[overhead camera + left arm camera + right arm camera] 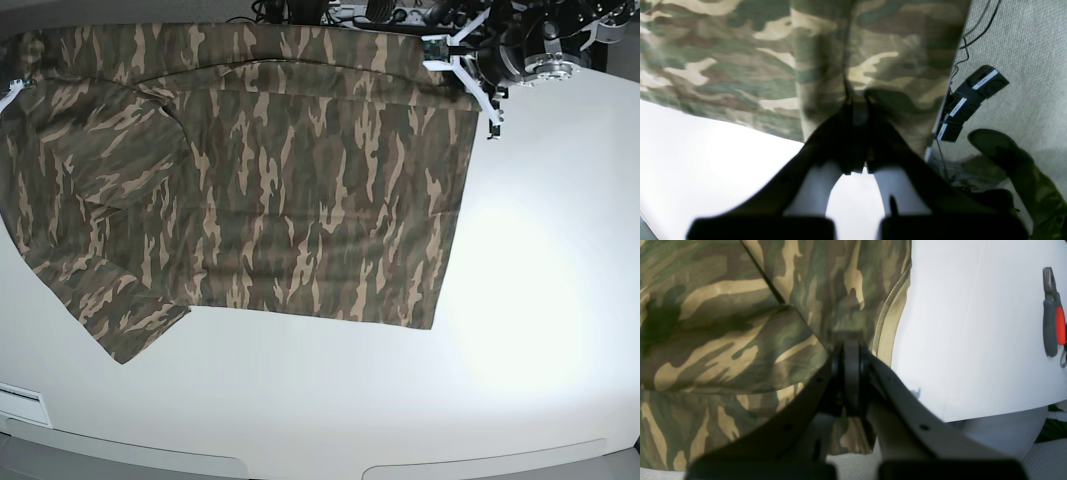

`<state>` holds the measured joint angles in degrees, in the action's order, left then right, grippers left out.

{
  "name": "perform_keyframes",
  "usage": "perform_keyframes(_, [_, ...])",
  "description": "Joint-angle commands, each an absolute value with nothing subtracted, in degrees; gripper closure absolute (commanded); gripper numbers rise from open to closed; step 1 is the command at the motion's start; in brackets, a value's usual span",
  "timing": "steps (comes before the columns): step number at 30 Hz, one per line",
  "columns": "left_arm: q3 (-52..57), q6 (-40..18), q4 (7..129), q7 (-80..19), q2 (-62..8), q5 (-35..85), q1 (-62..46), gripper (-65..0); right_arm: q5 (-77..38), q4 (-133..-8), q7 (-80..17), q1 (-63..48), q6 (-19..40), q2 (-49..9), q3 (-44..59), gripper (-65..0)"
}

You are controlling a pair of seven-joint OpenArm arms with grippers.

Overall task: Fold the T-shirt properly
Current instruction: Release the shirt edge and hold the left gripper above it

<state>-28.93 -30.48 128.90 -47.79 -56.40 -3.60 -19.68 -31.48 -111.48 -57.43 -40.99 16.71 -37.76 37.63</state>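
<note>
The camouflage T-shirt (300, 180) lies spread over the white table (520, 340), its far edge along the table's back. My left gripper (437, 50) is at the shirt's far right corner. In the left wrist view it (858, 103) is shut on a pinch of the cloth (773, 50). My right gripper (18, 84) shows only as a white tip at the far left edge of the base view. In the right wrist view it (851, 340) is shut on the cloth (723, 323), beside a tan stitched edge (888, 323).
Grey pliers with a red grip (1053, 316) lie on the table to the right of my right gripper. Beyond the table's back edge are black labelled boxes (970, 100) and cables (977, 30) over grey carpet. A white strip (20, 405) sits at the front left.
</note>
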Motion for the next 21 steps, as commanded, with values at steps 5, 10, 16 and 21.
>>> perform_keyframes(5, [-28.71, -28.67, 128.97, -46.74, -57.43, -4.38, -19.33, 0.0, -31.27, -112.29, -56.53, -41.12, 16.45, -38.87, 38.41, 0.0])
perform_keyframes(10, [-28.71, -19.86, 128.97, -41.95, -57.41, -12.16, -19.31, 0.0, -31.27, -112.29, -56.53, -41.12, 16.43, -38.87, 38.41, 0.0])
perform_keyframes(16, [-28.71, -4.99, 128.97, -37.36, -55.53, -17.61, -16.86, 0.0, -31.29, -112.29, -56.53, -41.10, 16.43, -38.87, 38.41, 0.0])
perform_keyframes(21, [-28.71, -5.02, 131.11, -42.63, -54.61, -17.93, -13.61, 0.0, -31.27, -112.29, -56.55, -41.12, 16.45, -38.87, 38.41, 0.0])
